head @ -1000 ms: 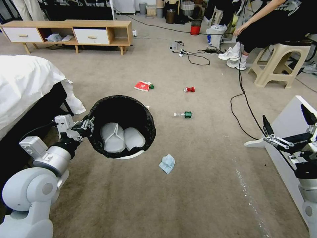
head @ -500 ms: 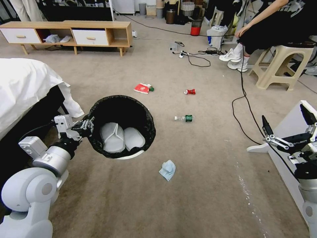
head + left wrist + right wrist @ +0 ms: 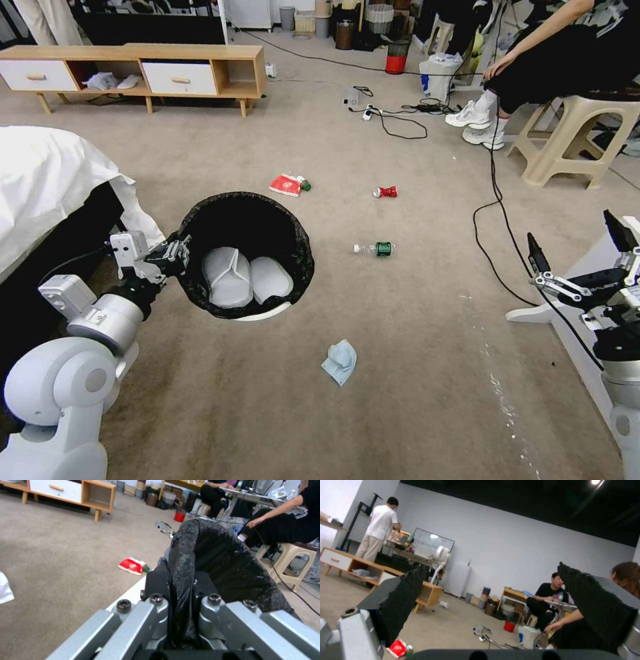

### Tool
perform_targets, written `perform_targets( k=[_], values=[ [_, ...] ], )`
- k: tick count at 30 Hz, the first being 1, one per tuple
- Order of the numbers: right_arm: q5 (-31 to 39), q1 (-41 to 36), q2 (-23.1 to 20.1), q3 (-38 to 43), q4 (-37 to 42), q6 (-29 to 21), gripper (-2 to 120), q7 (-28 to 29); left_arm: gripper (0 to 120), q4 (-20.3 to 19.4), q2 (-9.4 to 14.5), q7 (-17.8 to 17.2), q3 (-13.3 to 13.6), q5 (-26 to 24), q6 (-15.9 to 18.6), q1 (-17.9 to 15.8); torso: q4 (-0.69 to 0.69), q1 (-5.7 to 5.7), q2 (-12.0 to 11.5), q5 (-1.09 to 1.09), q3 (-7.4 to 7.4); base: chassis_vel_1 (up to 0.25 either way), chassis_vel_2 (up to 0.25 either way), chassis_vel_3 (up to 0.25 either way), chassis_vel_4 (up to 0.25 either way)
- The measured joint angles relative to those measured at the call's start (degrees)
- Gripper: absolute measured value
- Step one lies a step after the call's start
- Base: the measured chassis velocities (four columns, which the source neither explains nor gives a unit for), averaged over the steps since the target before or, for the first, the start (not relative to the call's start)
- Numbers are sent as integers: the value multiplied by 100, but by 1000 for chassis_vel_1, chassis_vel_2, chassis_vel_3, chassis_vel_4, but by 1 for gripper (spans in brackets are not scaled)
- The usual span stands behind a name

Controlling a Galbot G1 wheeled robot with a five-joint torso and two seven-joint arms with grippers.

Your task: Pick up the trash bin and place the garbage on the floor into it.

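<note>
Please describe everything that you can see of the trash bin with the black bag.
The trash bin is small, round and white, apparently plastic, lined with a glossy, wrinkled black bag folded over its rim. It is held off the carpet, tilted so its opening faces the head camera. Inside lie two pale, flat rounded pieces whose nature I cannot tell. The left end effector is shut on the rim nearest the bed, with the bag pinched between its fingers. Nothing else touches it.

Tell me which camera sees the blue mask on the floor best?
The head view: the blue mask lies whole on the carpet, just in front of the trash bin. The left wrist view looks along the bin's bagged rim, and the right wrist view looks across the room.
</note>
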Motion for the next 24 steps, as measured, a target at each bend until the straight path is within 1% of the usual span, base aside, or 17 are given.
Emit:
perform_targets(
  k=[14,24],
  values=[
    [6,-6,6,-3,-12,3,100,-47,7,21,-24,-2,8,19,2,-13,0,0,0,0,0,-94,92,84,-84],
    [11,-16,16,11,-5,24,100,-71,7,24,-35,-2,23,29,2,-14,0,0,0,0,0,-110,100,96,-105]
  ],
)
